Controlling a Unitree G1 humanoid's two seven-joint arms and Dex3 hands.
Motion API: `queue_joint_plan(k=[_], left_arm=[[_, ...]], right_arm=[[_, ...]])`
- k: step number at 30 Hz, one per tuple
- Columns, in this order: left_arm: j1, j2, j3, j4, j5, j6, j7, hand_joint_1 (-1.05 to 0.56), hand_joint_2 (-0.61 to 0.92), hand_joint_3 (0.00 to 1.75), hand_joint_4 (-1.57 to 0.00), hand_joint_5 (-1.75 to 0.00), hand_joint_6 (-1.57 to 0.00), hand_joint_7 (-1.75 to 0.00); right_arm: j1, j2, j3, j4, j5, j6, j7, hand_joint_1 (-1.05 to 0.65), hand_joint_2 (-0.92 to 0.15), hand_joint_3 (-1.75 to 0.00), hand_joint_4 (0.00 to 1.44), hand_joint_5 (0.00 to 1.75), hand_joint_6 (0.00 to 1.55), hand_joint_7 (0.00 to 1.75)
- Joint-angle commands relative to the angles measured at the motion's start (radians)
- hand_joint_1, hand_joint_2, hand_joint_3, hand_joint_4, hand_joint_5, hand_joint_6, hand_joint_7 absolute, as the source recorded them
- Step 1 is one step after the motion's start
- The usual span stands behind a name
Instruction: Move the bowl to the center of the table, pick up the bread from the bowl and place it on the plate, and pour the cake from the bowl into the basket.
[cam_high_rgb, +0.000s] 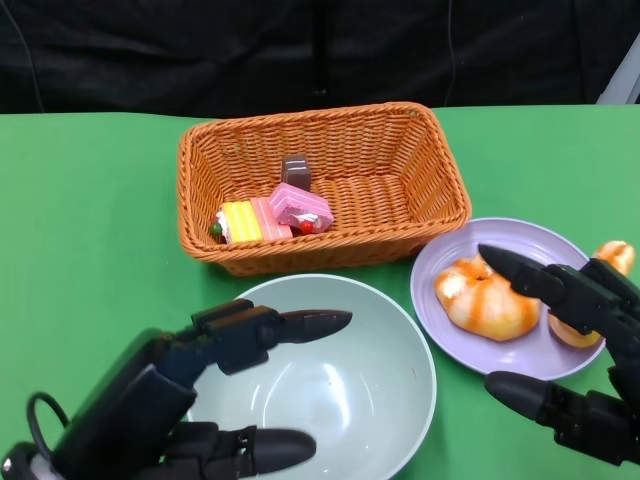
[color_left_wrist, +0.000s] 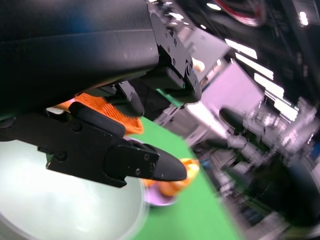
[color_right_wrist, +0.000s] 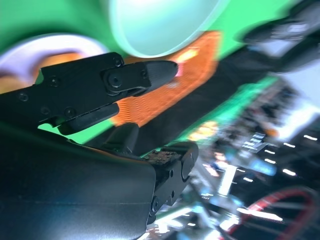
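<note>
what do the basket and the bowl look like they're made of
The basket looks like woven wicker or a plastic imitation: orange-brown strands interlace across its walls and rim. The bowl looks like smooth plastic or glazed ceramic, pale green with a soft sheen; which one cannot be told.

Cakes (cam_high_rgb: 270, 212) in basket (cam_high_rgb: 420, 160), bowl (cam_high_rgb: 390, 350) before it, bread (cam_high_rgb: 487, 297) on plate (cam_high_rgb: 520, 240) right

Green table (cam_high_rgb: 90, 200), black curtain (cam_high_rgb: 200, 50) behind; blurred bright lights (color_right_wrist: 280, 150) across room

The head view looks down on the desk (cam_high_rgb: 90, 200) at a slant. Both wrist views sit close behind their hands, tilted, sharing the bowl (cam_high_rgb: 330, 390) and basket (cam_high_rgb: 320, 180).
</note>
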Motion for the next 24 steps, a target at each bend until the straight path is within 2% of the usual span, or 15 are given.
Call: queue_joint_plan(k=[1, 2, 3, 4, 5, 8, 10, 13, 19, 23, 24], left_arm=[[0.042, -0.060, -0.006, -0.035, -0.104, 0.067, -0.005, -0.23, 0.92, 0.23, -0.53, -1.23, -0.45, -1.10], [0.055, -0.079, -0.006, -0.045, -0.120, 0.086, -0.001, -0.23, 0.91, 0.26, -0.61, -1.31, -0.52, -1.18], [0.067, -0.095, -0.004, -0.053, -0.132, 0.105, 0.001, -0.23, 0.86, 0.37, -0.65, -1.34, -0.57, -1.20], [0.083, -0.114, -0.002, -0.061, -0.141, 0.122, 0.006, -0.22, 0.75, 0.57, -0.68, -1.36, -0.61, -1.21], [0.097, -0.129, -0.001, -0.069, -0.146, 0.136, 0.009, -0.18, 0.56, 0.93, -0.73, -1.41, -0.66, -1.24], [0.140, -0.163, -0.002, -0.089, -0.154, 0.169, 0.006, -0.08, 0.36, 1.32, -0.78, -1.49, -0.72, -1.27], [0.171, -0.183, -0.005, -0.100, -0.157, 0.184, 0.006, -0.03, 0.34, 1.39, -0.81, -1.53, -0.74, -1.29], [0.213, -0.211, -0.007, -0.107, -0.160, 0.187, 0.007, 0.01, 0.37, 1.40, -0.83, -1.58, -0.76, -1.33], [0.272, -0.244, -0.001, -0.102, -0.146, 0.173, 0.002, 0.04, 0.40, 1.47, -0.84, -1.67, -0.76, -1.44], [0.275, -0.241, 0.019, -0.080, -0.145, 0.165, -0.013, 0.05, 0.40, 1.50, -0.89, -1.69, -0.79, -1.52], [0.272, -0.239, 0.025, -0.073, -0.145, 0.163, -0.016, 0.06, 0.40, 1.50, -0.91, -1.69, -0.80, -1.53]], right_arm=[[0.048, 0.035, 0.025, -0.024, 0.118, -0.017, 0.023, -0.25, -0.73, -0.57, 0.29, 1.34, 0.32, 0.93], [0.060, 0.045, 0.036, -0.032, 0.152, -0.016, 0.032, -0.17, -0.63, -0.78, 0.35, 1.37, 0.36, 1.02], [0.069, 0.055, 0.048, -0.036, 0.183, -0.017, 0.039, -0.14, -0.57, -0.89, 0.37, 1.39, 0.38, 1.06], [0.084, 0.070, 0.067, -0.042, 0.221, -0.011, 0.046, -0.12, -0.54, -0.97, 0.39, 1.41, 0.39, 1.08], [0.095, 0.081, 0.081, -0.046, 0.240, -0.009, 0.050, -0.08, -0.52, -1.04, 0.41, 1.46, 0.43, 1.13], [0.124, 0.104, 0.114, -0.054, 0.267, -0.018, 0.056, -0.04, -0.48, -1.16, 0.42, 1.55, 0.44, 1.24], [0.138, 0.123, 0.139, -0.052, 0.287, -0.030, 0.056, -0.03, -0.46, -1.21, 0.42, 1.59, 0.44, 1.29], [0.162, 0.140, 0.169, -0.054, 0.303, -0.038, 0.057, -0.01, -0.46, -1.28, 0.44, 1.65, 0.45, 1.37], [0.202, 0.157, 0.206, -0.043, 0.258, -0.083, 0.040, 0.04, -0.42, -1.43, 0.53, 1.69, 0.54, 1.47], [0.206, 0.154, 0.205, -0.005, 0.241, -0.128, 0.038, 0.05, -0.43, -1.46, 0.62, 1.74, 0.62, 1.52], [0.205, 0.153, 0.203, 0.007, 0.234, -0.138, 0.035, 0.09, -0.41, -1.57, 0.71, 1.74, 0.68, 1.55]])
